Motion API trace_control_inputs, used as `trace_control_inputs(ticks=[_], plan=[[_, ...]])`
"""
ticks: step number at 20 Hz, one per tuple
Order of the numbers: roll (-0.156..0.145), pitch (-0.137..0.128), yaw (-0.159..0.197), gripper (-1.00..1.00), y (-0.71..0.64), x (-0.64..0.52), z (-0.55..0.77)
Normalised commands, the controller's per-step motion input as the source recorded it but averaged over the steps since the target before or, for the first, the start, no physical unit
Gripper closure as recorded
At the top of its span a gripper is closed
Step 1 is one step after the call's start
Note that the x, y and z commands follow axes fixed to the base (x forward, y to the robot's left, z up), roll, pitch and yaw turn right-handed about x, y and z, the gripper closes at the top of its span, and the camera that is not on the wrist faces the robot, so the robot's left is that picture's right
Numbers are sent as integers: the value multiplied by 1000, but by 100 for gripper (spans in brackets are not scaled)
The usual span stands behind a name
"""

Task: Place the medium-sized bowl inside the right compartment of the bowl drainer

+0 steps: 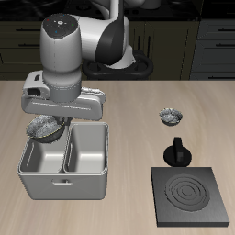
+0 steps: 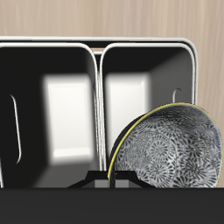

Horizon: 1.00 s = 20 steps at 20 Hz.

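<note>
The medium-sized bowl [image 2: 166, 147], yellow-rimmed glazed ceramic with a grey floral-patterned inside, looks light, stiff and slippery; the gripper [image 1: 50, 122], jaws pinching its thin rim, holds it above the light grey two-well bowl drainer [image 1: 66, 186].

light wooden table [image 1: 128, 101], dark cabinets with drawer handles [image 1: 216, 41] behind it, dim backdrop

The exterior view looks down from high at the front toward twelve o'clock, taking in part of the wooden worktop [image 1: 128, 101]. The wrist view looks straight down, close. Both share the light grey two-well metal bin [image 1: 55, 188] [image 2: 98, 51].
</note>
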Motion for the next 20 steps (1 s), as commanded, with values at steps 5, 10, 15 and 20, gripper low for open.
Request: trace_control_inputs(ticks=[5,10,15,20], plan=[[-17,35,-4,100,-88,-4,-239],[-99,40,15,-100,-101,-61,-153],[8,25,-9,-100,-52,-77,-77],[19,-19,21,-100,116,-105,44]])
